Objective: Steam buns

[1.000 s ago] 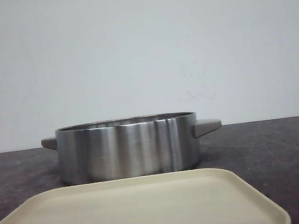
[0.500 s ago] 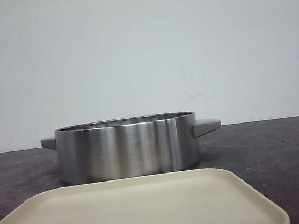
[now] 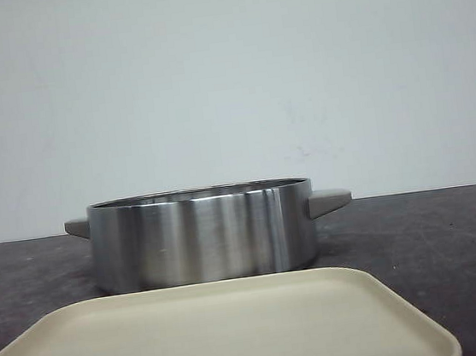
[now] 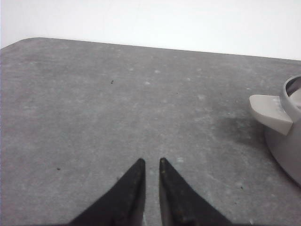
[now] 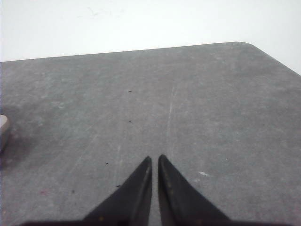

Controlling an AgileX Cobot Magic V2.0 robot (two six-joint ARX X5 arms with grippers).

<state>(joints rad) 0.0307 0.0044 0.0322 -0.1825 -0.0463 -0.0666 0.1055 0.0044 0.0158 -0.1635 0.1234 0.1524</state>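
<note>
No bun shows in any view; the inside of the pot is hidden. A steel pot (image 3: 203, 235) with grey side handles stands on the dark table, behind a cream tray (image 3: 217, 335) whose top is bare. In the left wrist view my left gripper (image 4: 151, 161) is shut and empty over bare table, with the pot's handle (image 4: 272, 111) off to one side. In the right wrist view my right gripper (image 5: 154, 157) is shut and empty over bare table; a sliver of a pot handle (image 5: 3, 128) shows at the picture's edge. Neither gripper shows in the front view.
The table (image 3: 433, 233) is dark grey and speckled, with a pale wall behind it. Its rounded corners show in the left wrist view (image 4: 28, 41) and the right wrist view (image 5: 244, 45).
</note>
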